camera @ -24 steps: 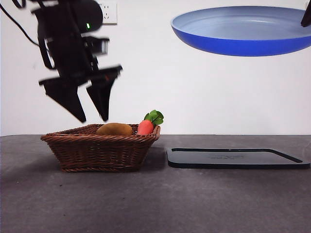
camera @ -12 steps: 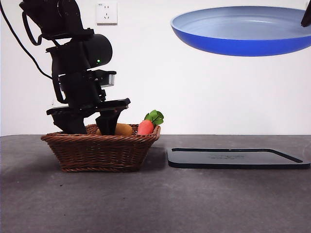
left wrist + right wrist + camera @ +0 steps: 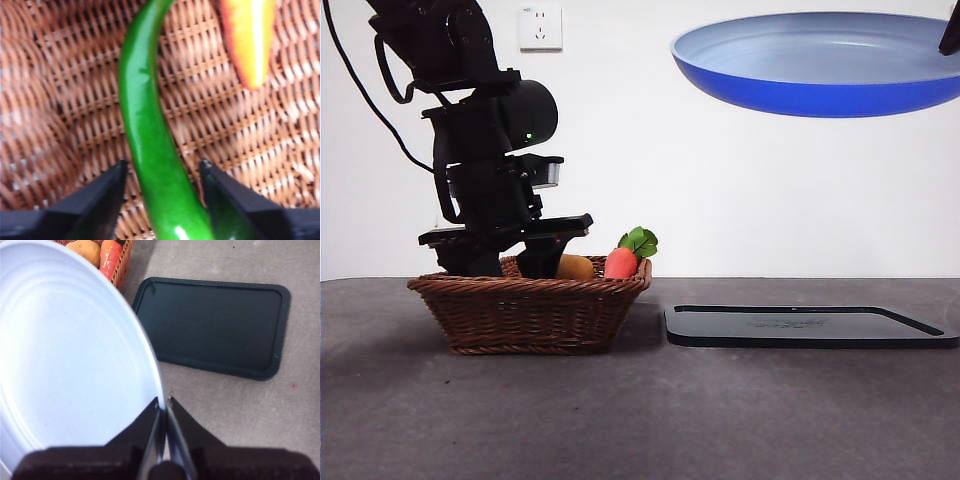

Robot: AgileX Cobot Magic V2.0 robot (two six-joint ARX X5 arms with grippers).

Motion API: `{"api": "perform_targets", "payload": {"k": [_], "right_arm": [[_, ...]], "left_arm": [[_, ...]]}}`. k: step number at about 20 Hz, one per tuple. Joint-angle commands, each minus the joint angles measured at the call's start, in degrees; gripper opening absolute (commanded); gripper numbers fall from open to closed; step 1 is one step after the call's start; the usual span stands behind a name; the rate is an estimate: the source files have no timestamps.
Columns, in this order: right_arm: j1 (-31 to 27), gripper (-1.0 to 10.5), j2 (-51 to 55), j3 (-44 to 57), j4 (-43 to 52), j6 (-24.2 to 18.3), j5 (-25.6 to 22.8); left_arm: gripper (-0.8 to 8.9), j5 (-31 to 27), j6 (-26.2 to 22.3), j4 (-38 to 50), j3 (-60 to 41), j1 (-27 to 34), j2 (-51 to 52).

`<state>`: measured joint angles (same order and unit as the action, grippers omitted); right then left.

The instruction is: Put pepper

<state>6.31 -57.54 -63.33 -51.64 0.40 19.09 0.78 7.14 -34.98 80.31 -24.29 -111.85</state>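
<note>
The pepper (image 3: 150, 130) is long, glossy and green, and lies on the woven floor of the brown wicker basket (image 3: 525, 310). My left gripper (image 3: 161, 165) is lowered into the basket, open, with one jaw on each side of the pepper and a small gap on both sides. In the front view the basket wall hides the pepper and the tips of the left gripper (image 3: 505, 262). My right gripper (image 3: 164, 402) is shut on the rim of a blue plate (image 3: 70, 355), held high at the upper right (image 3: 820, 65).
An orange-red carrot (image 3: 620, 262) with green leaves and a tan potato-like lump (image 3: 576, 267) sit in the basket's right part. A dark flat tray (image 3: 800, 325) lies on the grey table right of the basket, below the plate.
The left arm has come down from above the basket until its open jaws are inside it around the pepper. The plate and right gripper have stayed where they were.
</note>
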Motion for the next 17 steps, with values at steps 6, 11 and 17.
{"api": "perform_targets", "payload": {"k": [6,11,17], "right_arm": [[0.0,0.0,-0.2,-1.4,0.6,-0.3,0.3],[0.0,0.0,-0.2,-1.4,0.5,-0.3,0.3],[0.0,0.0,-1.4,-1.4,0.5,-0.2,0.3]], "left_arm": [[1.36,0.7,3.5,0.0,1.2,-0.7,0.0],[1.36,0.7,5.4,-0.8,1.2,0.4,4.2],[1.36,0.8,5.3,-5.8,1.2,0.8,11.1]]}}
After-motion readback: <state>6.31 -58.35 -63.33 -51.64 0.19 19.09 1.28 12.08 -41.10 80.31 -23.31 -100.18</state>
